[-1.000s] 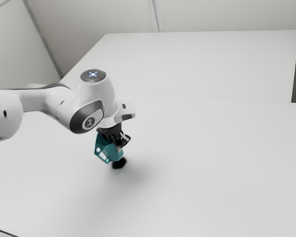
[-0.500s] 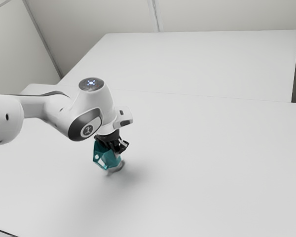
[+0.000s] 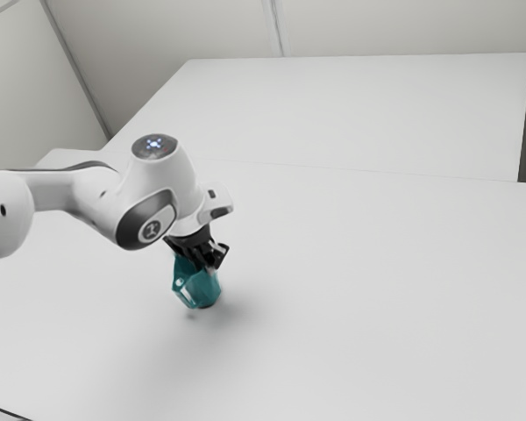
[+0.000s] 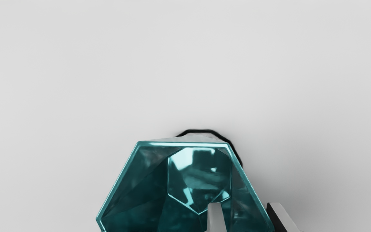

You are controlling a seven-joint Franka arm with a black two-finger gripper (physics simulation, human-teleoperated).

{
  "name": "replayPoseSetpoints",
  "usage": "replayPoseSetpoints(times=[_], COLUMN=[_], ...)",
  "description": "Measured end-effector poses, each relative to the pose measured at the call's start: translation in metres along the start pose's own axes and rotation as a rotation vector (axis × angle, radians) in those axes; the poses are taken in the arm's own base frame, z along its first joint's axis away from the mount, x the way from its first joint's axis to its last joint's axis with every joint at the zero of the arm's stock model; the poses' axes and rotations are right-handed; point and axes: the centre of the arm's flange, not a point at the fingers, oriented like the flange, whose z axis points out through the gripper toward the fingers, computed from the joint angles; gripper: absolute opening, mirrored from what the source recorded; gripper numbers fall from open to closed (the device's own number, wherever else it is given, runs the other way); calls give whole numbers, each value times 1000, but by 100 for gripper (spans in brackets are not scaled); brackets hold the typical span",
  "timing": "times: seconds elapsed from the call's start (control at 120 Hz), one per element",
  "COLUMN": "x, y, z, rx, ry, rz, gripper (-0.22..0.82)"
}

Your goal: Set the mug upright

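Where the glassy, faceted teal mug [image 3: 202, 289] sits: beneath the black two-finger tool [image 3: 208, 264]
Tool: grasping the mug's wall, one finger inside

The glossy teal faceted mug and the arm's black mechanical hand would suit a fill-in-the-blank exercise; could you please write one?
The white jointed arm enters from the exterior view's ____ side.
Of the black mechanical hand and the glossy teal faceted mug, the lower is the ____.
The view looking into the mug's open end is the ____ view.

Missing words: left; mug; wrist.
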Motion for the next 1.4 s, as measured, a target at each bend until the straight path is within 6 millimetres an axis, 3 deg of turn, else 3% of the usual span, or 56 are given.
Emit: replayPoseSetpoints(times=[0.225,0.342,0.433,0.692,0.942,1.4], x=[0,7,21,49,85,102], y=[3,8,5,-8,-22,-64], z=[-24,-44,-72,-130,-159,-224], rx=[-21,-31,-51,-69,-79,-85], ry=[42,42,32,-55,-122,-127], rz=[-17,-23,-51,-91,-107,-133], gripper=[37,46,50,56,58,58])
